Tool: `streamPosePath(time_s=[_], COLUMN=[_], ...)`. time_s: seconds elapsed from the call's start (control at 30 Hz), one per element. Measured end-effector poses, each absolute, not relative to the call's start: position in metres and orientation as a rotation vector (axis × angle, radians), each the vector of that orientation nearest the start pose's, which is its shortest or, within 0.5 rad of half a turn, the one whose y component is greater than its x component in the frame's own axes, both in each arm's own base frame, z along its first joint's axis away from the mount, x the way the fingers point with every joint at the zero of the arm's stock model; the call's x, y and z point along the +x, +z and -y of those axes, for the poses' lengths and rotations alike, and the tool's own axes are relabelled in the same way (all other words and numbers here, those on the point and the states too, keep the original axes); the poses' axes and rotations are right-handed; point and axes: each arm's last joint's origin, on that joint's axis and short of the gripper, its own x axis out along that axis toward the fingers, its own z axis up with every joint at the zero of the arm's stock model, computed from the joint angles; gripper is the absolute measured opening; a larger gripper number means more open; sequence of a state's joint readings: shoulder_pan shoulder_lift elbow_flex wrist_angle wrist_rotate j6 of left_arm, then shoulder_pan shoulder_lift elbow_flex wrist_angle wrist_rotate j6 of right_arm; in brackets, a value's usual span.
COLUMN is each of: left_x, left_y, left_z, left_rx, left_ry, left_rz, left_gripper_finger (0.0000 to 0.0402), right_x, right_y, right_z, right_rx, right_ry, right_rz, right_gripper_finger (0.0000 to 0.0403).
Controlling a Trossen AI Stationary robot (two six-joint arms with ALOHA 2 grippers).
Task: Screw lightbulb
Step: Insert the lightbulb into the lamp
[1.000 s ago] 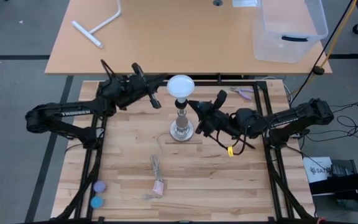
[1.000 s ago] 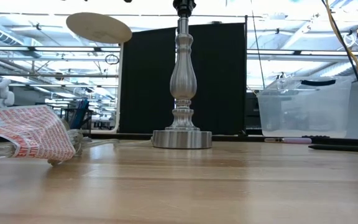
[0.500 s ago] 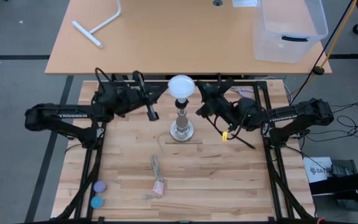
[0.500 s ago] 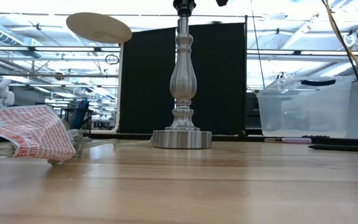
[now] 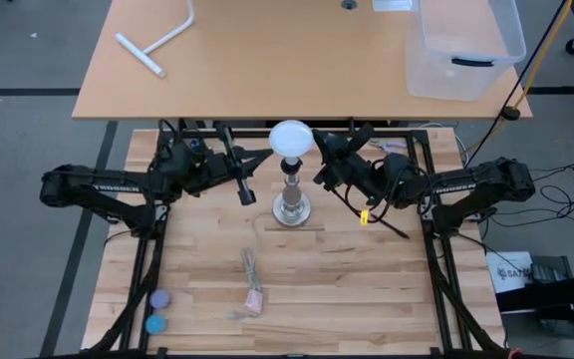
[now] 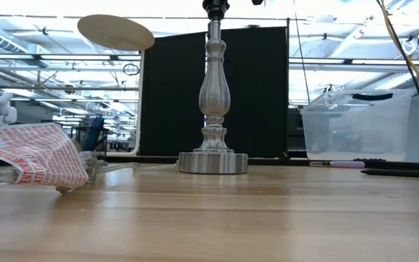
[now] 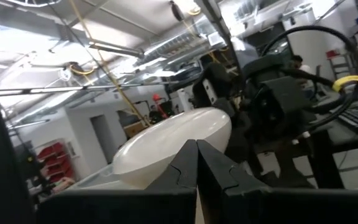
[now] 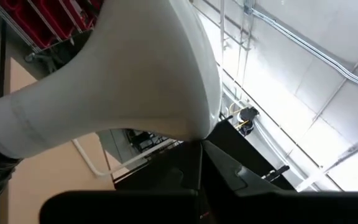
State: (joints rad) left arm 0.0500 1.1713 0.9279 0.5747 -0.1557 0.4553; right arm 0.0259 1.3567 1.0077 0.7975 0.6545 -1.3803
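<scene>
Round white frosted lightbulb (image 5: 290, 139) sits on top of shiny silver metal lamp post (image 5: 292, 195), standing upright on pale wooden bench (image 5: 207, 299). Left gripper (image 5: 248, 189) just beside bulb on one side, jaws clenched, holding nothing. Right gripper (image 5: 318, 167) just beside bulb on other side, jaws clenched, empty too. Right one seen touching bulb. Crinkly red-and-white wrapper (image 6: 31, 159) lies on bench, well apart from post.

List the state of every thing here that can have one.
lightbulb: seated on top of the lamp post, held by neither arm.
lamp post: upright on its round base.
left pincer: shut, beside the bulb.
right pincer: shut, at the bulb's other side.
plastic bin: open, no lid on it.
</scene>
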Motion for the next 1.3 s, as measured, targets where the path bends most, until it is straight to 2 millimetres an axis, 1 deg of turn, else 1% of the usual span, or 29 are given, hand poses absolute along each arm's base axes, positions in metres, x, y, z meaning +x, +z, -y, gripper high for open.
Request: streamPosePath(time_s=[0.4,0.57,0.7,0.83,0.97,1.1,1.3], left_x=[0.259,0.258,0.259,0.255,0.250,0.241,0.239], left_y=[0.375,0.372,0.367,0.369,0.374,0.386,0.392], left_z=[-0.034,-0.045,-0.055,-0.065,-0.068,-0.060,-0.039], left_rx=[0.435,0.411,0.394,0.393,0.392,0.397,0.407], left_ry=[0.359,0.391,0.397,0.453,0.487,0.476,0.311], left_rz=[0.235,0.201,0.159,0.165,0.193,0.279,0.333], left_gripper_finger=[0.0000,0.0000,0.0000,0.0000,0.0000,0.0000,0.0000], right_x=[0.296,0.297,0.298,0.299,0.301,0.301,0.298], right_y=[0.374,0.372,0.369,0.365,0.360,0.360,0.369], right_z=[-0.005,-0.018,-0.027,-0.034,-0.030,-0.016,0.004], right_rx=[-1.148,-1.167,-1.175,-1.149,-1.117,-1.098,-1.115], right_ry=[-0.766,-0.681,-0.642,-0.596,-0.593,-0.678,-0.798], right_rz=[-0.047,-0.003,-0.019,-0.032,-0.084,-0.138,-0.124], right_gripper_finger=[0.0000,0.0000,0.0000,0.0000,0.0000,0.0000,0.0000])
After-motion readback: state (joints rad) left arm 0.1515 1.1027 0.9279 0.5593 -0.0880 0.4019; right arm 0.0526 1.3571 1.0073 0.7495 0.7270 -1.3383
